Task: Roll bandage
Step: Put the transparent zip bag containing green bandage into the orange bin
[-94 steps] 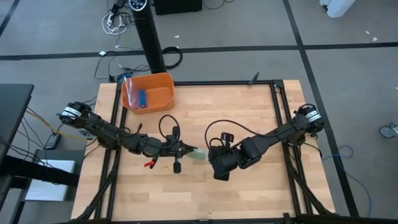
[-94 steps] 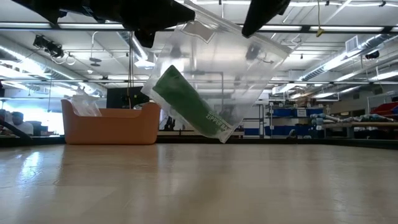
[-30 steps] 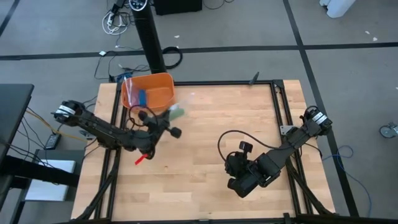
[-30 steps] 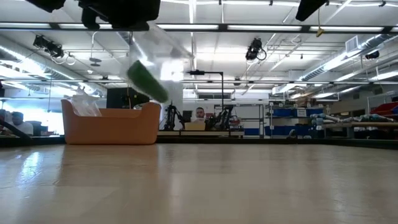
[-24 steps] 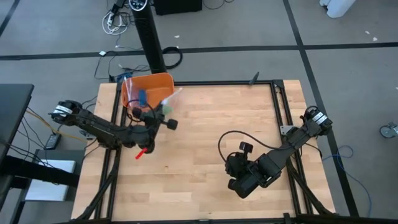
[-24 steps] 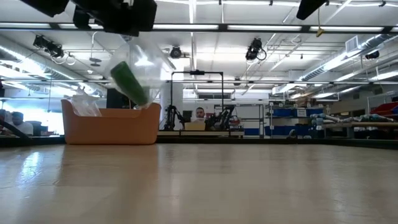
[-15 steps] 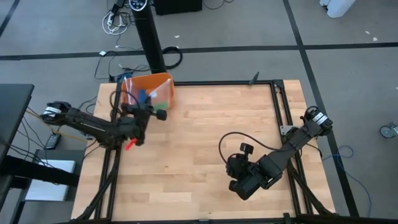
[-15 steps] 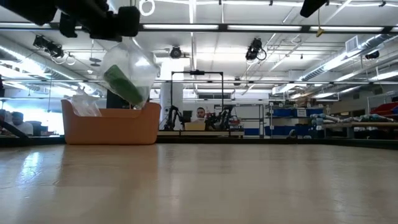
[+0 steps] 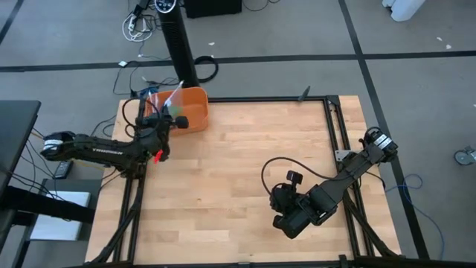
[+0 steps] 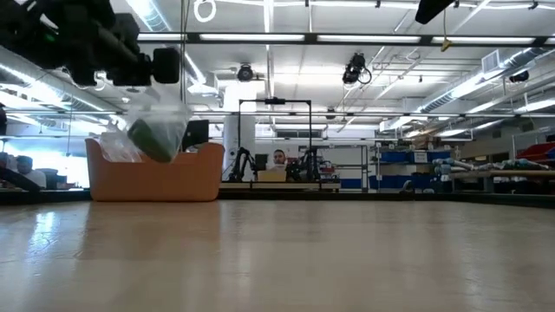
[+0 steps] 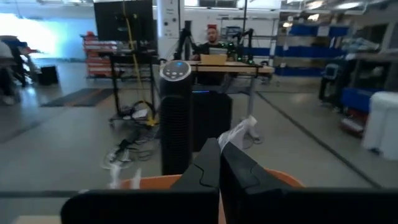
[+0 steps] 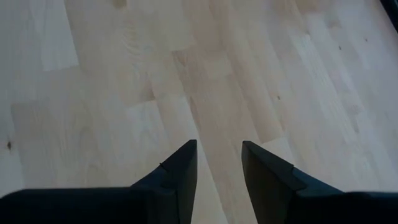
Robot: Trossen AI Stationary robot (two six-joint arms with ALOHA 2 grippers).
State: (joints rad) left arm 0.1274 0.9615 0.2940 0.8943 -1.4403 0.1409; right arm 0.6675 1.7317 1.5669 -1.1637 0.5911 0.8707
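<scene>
Pinching crinkled clear bag (image 10: 165,121) — left claw (image 11: 219,163) — above orange bin (image 10: 156,176).

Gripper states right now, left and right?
Left gripper: shut on the clear crinkled plastic bag with the green bandage roll inside, above the orange bin.
Right gripper: open, empty, over the wooden table.

A big open robotics lab or workshop. Long ceiling lights (image 10: 347,37) run over a grey floor (image 9: 416,30) marked with dark lines, with loose cables (image 9: 137,26), shelving (image 10: 408,165) and desks behind. A person (image 11: 213,37) sits at a far bench (image 11: 230,65) beyond the wooden table (image 9: 245,141).
</scene>
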